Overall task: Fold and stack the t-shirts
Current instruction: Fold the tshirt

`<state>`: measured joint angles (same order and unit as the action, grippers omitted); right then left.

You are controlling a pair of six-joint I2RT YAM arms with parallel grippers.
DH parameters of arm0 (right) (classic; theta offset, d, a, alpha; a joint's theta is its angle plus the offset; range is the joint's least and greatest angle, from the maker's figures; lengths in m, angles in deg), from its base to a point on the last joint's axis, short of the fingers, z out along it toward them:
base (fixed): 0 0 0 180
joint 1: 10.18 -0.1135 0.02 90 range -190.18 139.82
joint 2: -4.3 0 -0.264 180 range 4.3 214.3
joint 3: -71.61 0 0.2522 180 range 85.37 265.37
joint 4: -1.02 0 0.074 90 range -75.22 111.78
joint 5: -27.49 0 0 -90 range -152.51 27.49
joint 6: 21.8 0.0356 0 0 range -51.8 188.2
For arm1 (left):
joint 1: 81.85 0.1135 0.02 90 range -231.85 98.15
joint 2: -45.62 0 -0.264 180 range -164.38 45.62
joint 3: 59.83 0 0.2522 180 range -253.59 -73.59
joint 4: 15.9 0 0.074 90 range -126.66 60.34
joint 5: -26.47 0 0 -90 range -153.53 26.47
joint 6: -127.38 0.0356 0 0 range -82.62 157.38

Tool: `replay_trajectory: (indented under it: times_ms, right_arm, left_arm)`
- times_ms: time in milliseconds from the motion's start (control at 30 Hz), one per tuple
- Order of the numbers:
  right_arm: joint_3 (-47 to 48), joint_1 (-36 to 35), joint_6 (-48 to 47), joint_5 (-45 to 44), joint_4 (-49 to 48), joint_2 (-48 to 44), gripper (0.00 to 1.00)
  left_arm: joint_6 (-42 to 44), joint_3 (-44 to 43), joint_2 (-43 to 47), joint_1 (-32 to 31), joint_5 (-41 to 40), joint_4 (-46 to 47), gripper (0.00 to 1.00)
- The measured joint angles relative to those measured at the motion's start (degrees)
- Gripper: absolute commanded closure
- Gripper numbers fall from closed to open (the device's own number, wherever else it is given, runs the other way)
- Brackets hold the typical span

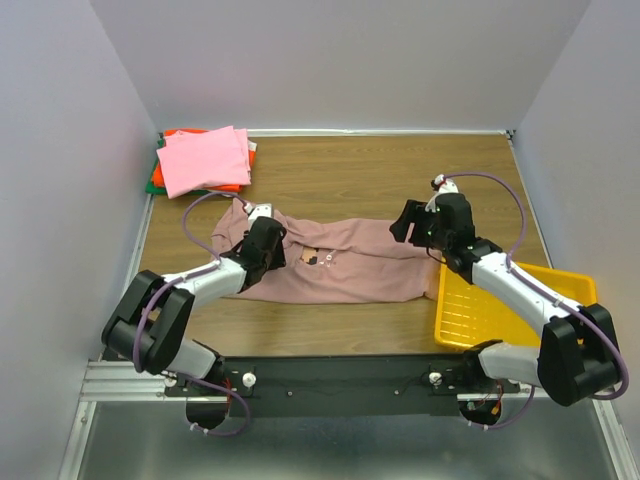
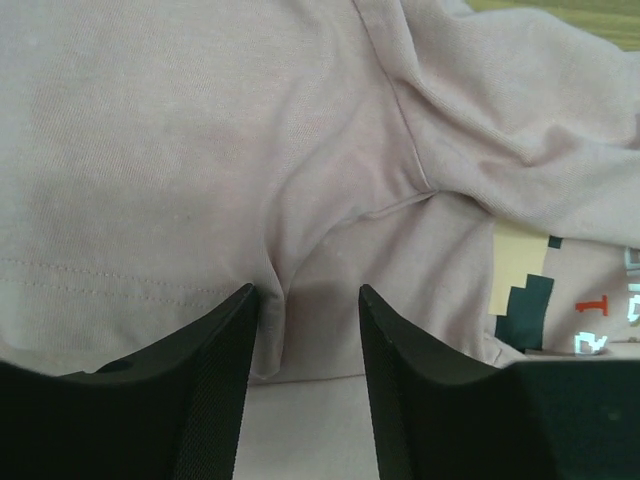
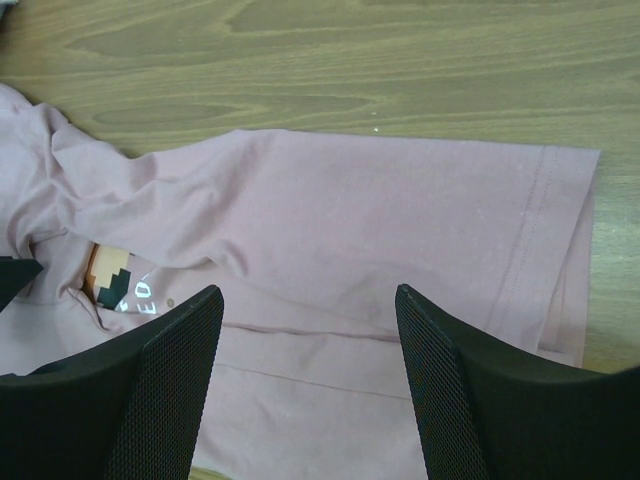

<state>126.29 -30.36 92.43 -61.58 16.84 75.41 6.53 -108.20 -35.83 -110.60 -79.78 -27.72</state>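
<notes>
A dusty mauve-pink t-shirt (image 1: 340, 265) lies spread sideways across the middle of the table, its pixel-art print (image 1: 318, 259) facing up. My left gripper (image 1: 268, 243) is pressed down onto the shirt's left part. In the left wrist view its jaws (image 2: 307, 290) stand apart, and a raised fold of the mauve cloth (image 2: 275, 300) sits between the fingers. My right gripper (image 1: 412, 222) hovers over the shirt's right end. Its jaws (image 3: 310, 292) are wide open above the cloth (image 3: 380, 220) and hold nothing. A bright pink folded t-shirt (image 1: 205, 160) tops a stack at the back left, over orange-red (image 1: 185, 133) and green (image 1: 155, 185) ones.
A yellow plastic tray (image 1: 480, 310) sits at the front right, partly under my right arm and next to the shirt's right edge. Grey walls close in the table on three sides. Bare wood (image 1: 360, 170) shows behind the shirt.
</notes>
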Motion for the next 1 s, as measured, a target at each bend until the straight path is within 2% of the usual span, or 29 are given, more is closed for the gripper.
replay_trajectory:
  times_ms: [167, 200, 233, 333, 667, 1000]
  right_arm:
    - [-0.09, 0.02, -0.02, 0.02, -0.42, -0.17, 0.24]
    - [-0.15, 0.0, -0.04, 0.02, -0.52, -0.17, 0.24]
    - [-0.22, 0.0, -0.04, 0.02, -0.57, -0.2, 0.23]
    - [-0.42, 0.0, -0.07, 0.02, -0.7, -0.2, 0.23]
    - [-0.74, 0.0, -0.31, -0.02, -0.72, -0.17, 0.23]
    - [-0.74, 0.0, -0.28, -0.79, -0.74, 1.4, 0.23]
  left_arm:
    - [-0.98, -1.4, -2.12, 0.0, -1.66, -1.99, 0.6]
    - [-1.33, -1.49, -2.23, 0.0, -1.97, -2.27, 0.64]
    - [-1.68, -1.64, -2.34, 0.0, -2.23, -2.51, 0.77]
    - [-2.16, -2.38, -3.15, 0.02, -3.02, -3.48, 1.0]
    - [-2.43, -4.22, -3.65, -0.26, -3.43, -5.97, 1.0]
    - [-2.78, -6.23, 6.05, -0.9, -2.49, -10.23, 1.0]
